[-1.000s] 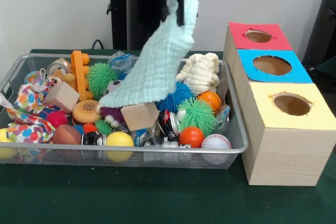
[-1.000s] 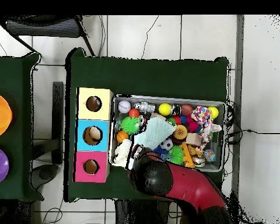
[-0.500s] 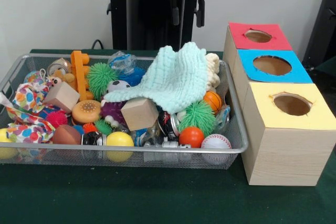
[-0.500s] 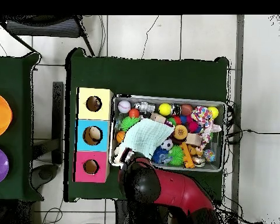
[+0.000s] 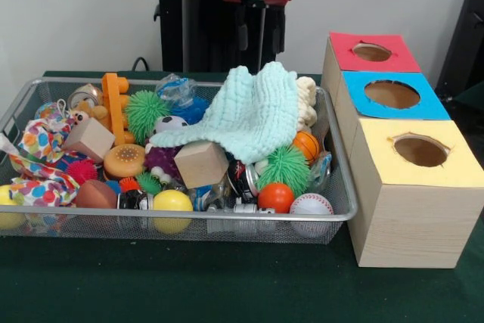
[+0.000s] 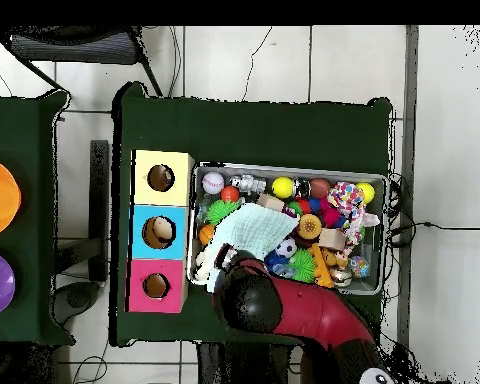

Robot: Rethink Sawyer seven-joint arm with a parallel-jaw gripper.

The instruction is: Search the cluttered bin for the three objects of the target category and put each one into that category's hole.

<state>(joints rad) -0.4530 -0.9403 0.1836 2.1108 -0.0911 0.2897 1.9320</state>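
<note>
Gripper: the red-and-black robot gripper (image 5: 261,32) is hanging above the bin's far edge with its fingers parted and nothing between them.
Cloth: the pale mint waffle-weave washcloth (image 5: 246,115) is lying draped over the toys near the far right corner of the silver wire-mesh bin (image 5: 181,217), its lower edge touching the plain wooden cube (image 5: 200,163).
Cloth, overhead: it is showing as a light patch (image 6: 247,232) just beside the bin wall that faces the boxes.
Boxes: three wooden boxes are standing beside the bin, topped with a red hole (image 5: 371,52), a blue hole (image 5: 392,94) and a yellow hole (image 5: 420,150).
Handling, my judgement: the cloth is looking soft, light and limp, so it is likely to sag and trail; pinching a raised fold near its peak is seeming safest.
Risk: a hanging corner may be dragging the green spiky rubber ball (image 5: 283,166) or catching on the mesh.
</note>
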